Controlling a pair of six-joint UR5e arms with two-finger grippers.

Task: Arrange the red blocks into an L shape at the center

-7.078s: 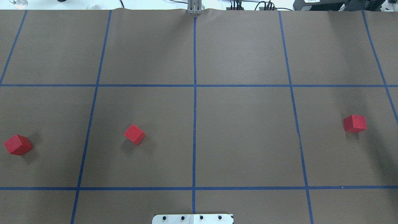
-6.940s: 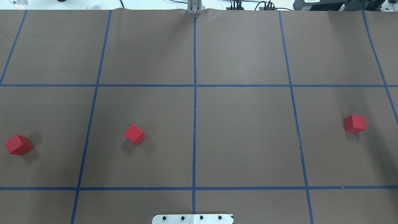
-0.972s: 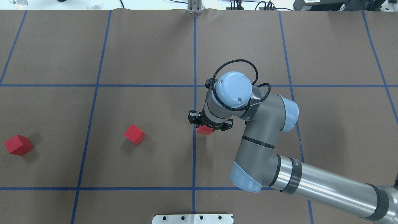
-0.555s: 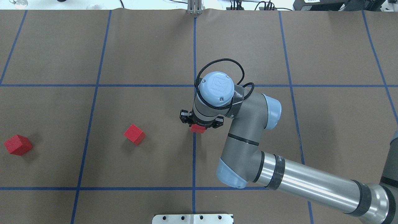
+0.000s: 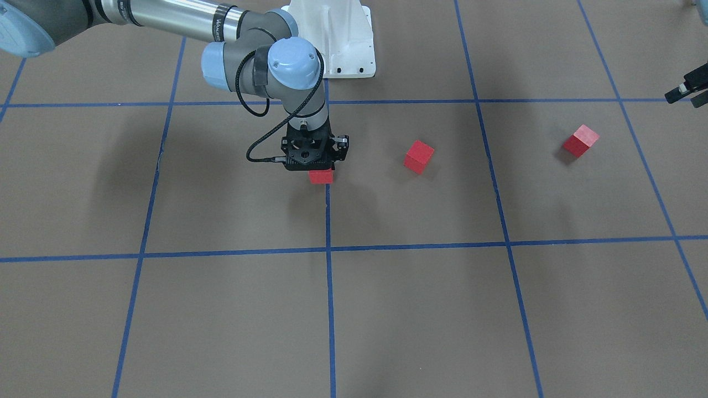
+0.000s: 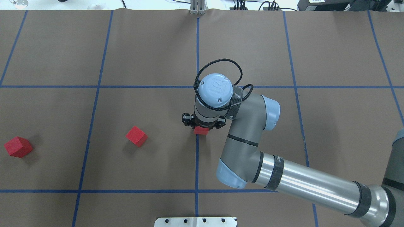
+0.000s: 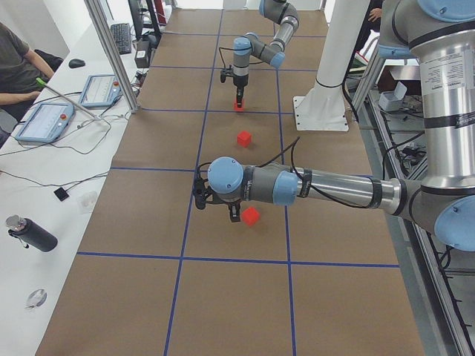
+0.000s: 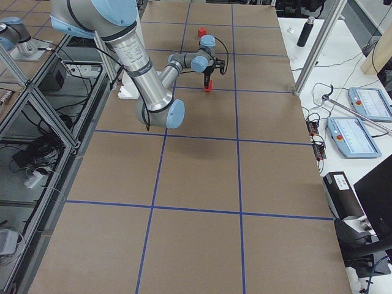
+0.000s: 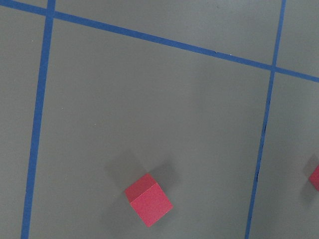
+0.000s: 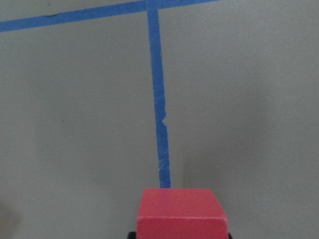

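Observation:
My right gripper (image 6: 202,126) is shut on a red block (image 6: 201,130) and holds it low over the blue centre line, also shown in the front view (image 5: 321,176) and the right wrist view (image 10: 182,211). I cannot tell if it touches the paper. A second red block (image 6: 136,136) lies left of centre. A third red block (image 6: 18,147) lies at the far left. My left gripper (image 5: 687,95) hovers near that third block (image 5: 580,140), apart from it, jaws apart and empty. The left wrist view shows this block (image 9: 148,197) below.
Brown paper with a blue tape grid (image 6: 197,63) covers the table. The white robot pedestal (image 5: 337,38) stands at the robot's side. A side table with tablets (image 7: 44,119) and a bottle (image 7: 30,234) runs along the far edge, with a seated person.
The block that lay at the far right 7 s ago is now in my right gripper at the centre line. Over the last second it moved slightly left.

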